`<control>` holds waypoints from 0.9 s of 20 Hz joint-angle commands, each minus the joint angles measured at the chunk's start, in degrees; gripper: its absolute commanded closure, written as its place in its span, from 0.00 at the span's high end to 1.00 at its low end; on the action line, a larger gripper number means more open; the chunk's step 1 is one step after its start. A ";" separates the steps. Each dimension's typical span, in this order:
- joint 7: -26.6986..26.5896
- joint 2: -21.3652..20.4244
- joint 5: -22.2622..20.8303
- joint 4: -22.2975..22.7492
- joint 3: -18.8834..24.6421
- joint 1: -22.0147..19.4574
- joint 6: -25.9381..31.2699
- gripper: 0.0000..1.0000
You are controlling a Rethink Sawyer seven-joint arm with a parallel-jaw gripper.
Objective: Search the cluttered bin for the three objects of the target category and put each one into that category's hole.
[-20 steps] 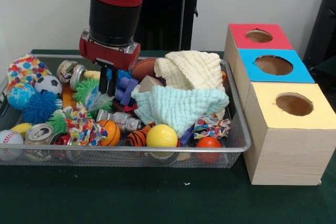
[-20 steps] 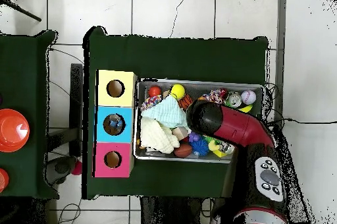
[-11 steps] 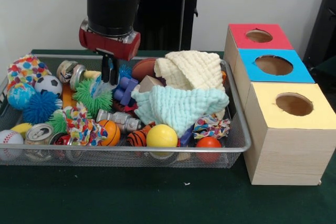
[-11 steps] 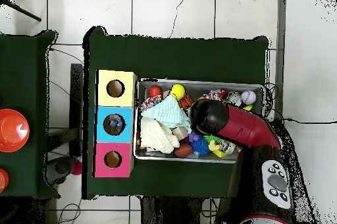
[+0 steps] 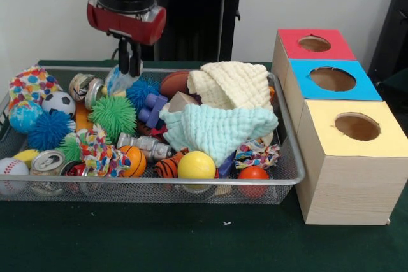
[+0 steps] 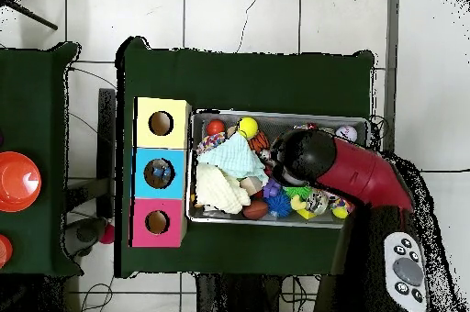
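Observation:
In the front view my gripper (image 5: 129,63) hangs above the back left part of the wire bin (image 5: 159,181). Its fingers (image 5: 123,55) are shut on a pale blue crinkled wrapper (image 5: 117,83), which dangles just over the clutter. Below it lie a green spiky ball (image 5: 115,114) and a blue spiky ball (image 5: 141,90). To the right of the bin stand the red box (image 5: 292,36), the blue box (image 5: 305,68) and the yellow box (image 5: 325,114), each with a round hole on top. In the overhead view the arm (image 6: 317,157) hides the gripper and the wrapper.
A cream cloth (image 5: 233,83) and a mint cloth (image 5: 220,128) cover the bin's right half. Balls, cans (image 5: 48,162) and rope toys fill the left and front. Overhead, something small lies inside the blue box's hole (image 6: 160,172).
The gripper has risen and shifted slightly left, lifting the pale blue wrapper out of the clutter. The green spiky ball beneath now shows in full.

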 commanded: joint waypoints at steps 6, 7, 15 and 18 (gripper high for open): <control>5.47 -0.84 2.32 -14.23 5.52 -0.24 22.29 0.00; 6.00 -0.52 2.78 -15.17 5.80 -0.32 24.17 0.00; 10.15 0.07 8.29 -15.84 7.28 -0.35 27.05 0.00; 11.24 -0.03 11.01 -14.27 7.79 -0.05 26.14 0.00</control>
